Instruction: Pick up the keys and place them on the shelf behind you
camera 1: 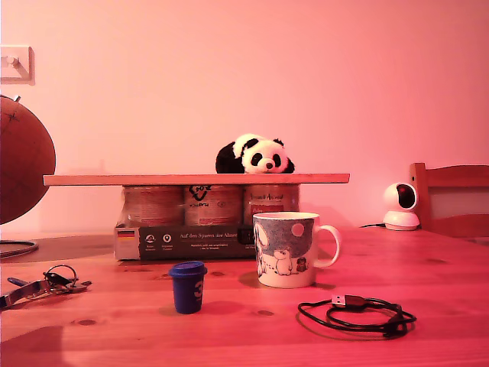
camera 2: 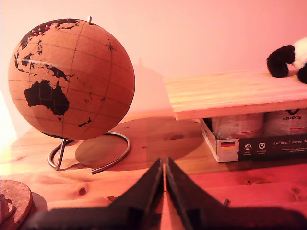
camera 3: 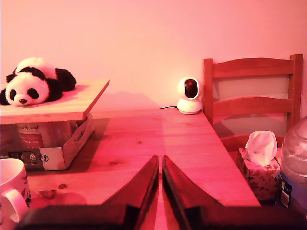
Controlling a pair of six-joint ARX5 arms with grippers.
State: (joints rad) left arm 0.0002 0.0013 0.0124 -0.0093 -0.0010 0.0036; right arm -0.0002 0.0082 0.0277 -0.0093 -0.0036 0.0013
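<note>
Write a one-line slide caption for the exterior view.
Keys lie untouched at the exterior view's left; shelf behind holds a toy panda.

Globe (camera 1: 23, 160) cut by the exterior view's left edge, only part of its sphere and stand ring showing. Keys (camera 1: 47, 284) partly off that same edge, the single keys too small and dark to tell apart. Chair (camera 1: 451, 200) cropped at the exterior view's right edge. Cans (camera 1: 210, 204) under the shelf (camera 1: 195, 179) half hidden by their carton (camera 1: 183, 243), labels too small to read. Panda (camera 2: 290, 60) cut off in the first wrist view. Mug (camera 3: 12, 194), tissue box (camera 3: 261, 172) and a clear container (camera 3: 295, 163) all cropped in the second wrist view.
</note>
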